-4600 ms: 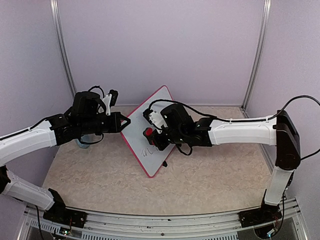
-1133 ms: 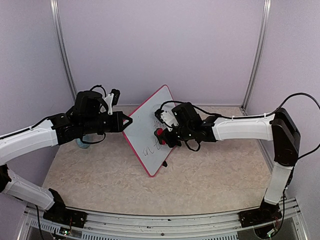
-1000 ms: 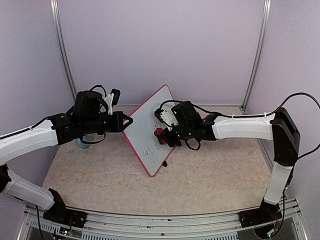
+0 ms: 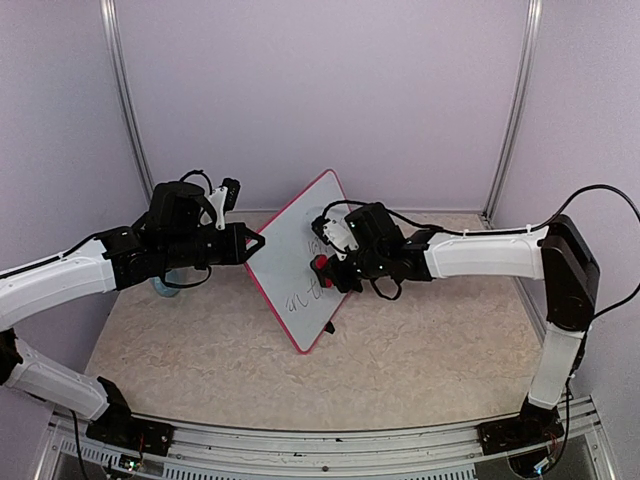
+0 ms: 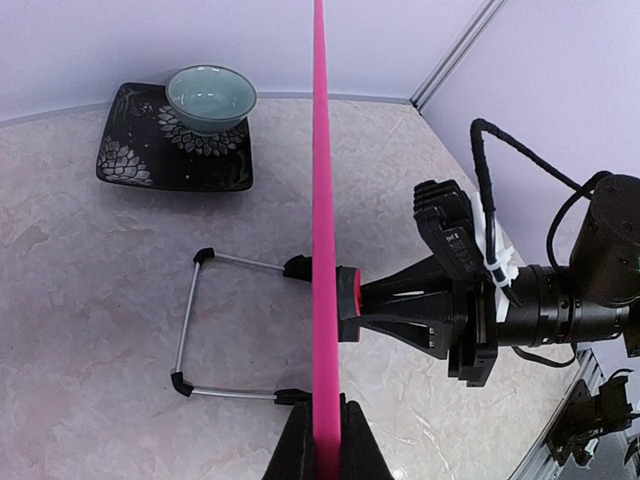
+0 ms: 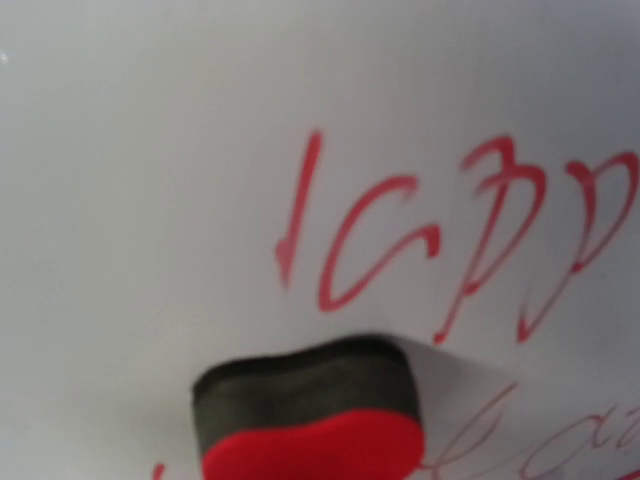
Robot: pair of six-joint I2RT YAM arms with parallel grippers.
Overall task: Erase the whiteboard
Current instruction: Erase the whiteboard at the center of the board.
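Right gripper [image 4: 326, 270] is pinched tight on a red eraser [image 6: 312, 432], whose dark felt side sits flat against the whiteboard [image 4: 288, 262]. In the right wrist view the felt sits just below a line of red writing [image 6: 400, 240], with more strokes at its sides. The right arm reaches in from the right, forearm nearly level and wrist pointing left at the board face.

Left gripper [image 4: 252, 241] is clamped on the board's pink frame at its left edge; in the left wrist view the fingers [image 5: 352, 452] squeeze the frame from both sides. The left arm comes in from the left, forearm rising and wrist level.

The board is held up above the table [image 4: 420, 350] mid-scene between the two arms, lower corner toward the near side. A wire stand [image 5: 190, 330] lies behind it. Further back, a green bowl [image 5: 210, 95] sits on a black tray [image 5: 135, 165].
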